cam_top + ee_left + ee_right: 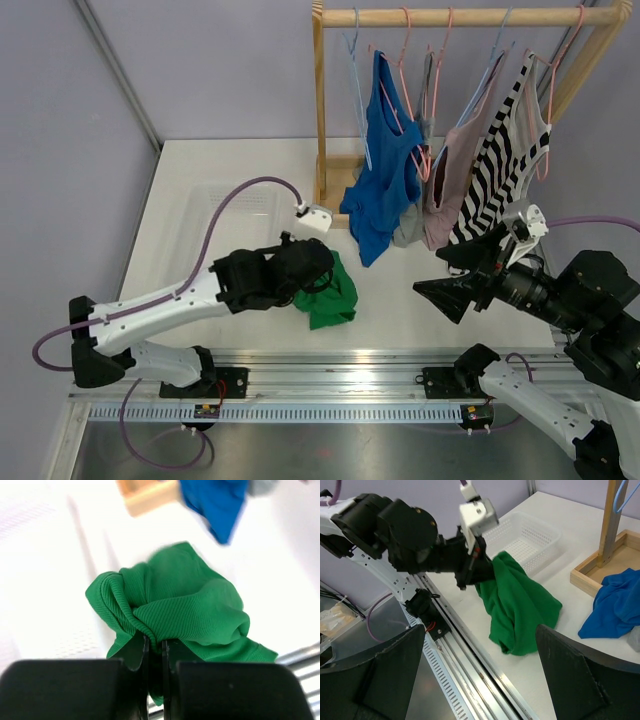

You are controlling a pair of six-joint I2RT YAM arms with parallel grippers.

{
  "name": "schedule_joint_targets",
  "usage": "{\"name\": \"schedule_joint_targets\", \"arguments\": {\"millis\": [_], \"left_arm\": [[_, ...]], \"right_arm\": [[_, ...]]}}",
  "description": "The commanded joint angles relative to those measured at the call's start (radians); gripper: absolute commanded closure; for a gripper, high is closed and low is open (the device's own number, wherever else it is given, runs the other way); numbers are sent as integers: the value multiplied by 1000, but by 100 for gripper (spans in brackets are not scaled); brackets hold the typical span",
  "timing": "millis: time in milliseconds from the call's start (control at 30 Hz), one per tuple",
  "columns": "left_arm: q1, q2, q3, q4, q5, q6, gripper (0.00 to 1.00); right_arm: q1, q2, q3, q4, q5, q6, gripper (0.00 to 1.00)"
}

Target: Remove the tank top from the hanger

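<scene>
A green ribbed tank top (328,293) hangs crumpled from my left gripper (312,272), its lower part in the air above the white table near the front rail. In the left wrist view the gripper (155,647) is shut on a fold of the green tank top (185,607). The right wrist view shows the same top (520,605) off any hanger. My right gripper (452,282) is open and empty, to the right of the top, above the table. Its fingers (580,680) are wide apart.
A wooden rack (320,110) at the back holds several hangers with a blue top (385,170), a pink top (445,190) and a striped top (500,150). A clear mesh basket (525,542) lies at the table's left. A metal rail (350,360) runs along the front edge.
</scene>
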Motion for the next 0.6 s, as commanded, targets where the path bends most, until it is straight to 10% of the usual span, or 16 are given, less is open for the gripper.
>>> {"name": "schedule_joint_targets", "arguments": {"millis": [0,567], "left_arm": [[48,-62,104,-139,-207,30,100],[715,-203,294,-96,-76,141,100]], "right_arm": [[8,-20,43,2,44,19,0],[8,-48,-12,13,147,35,0]]}}
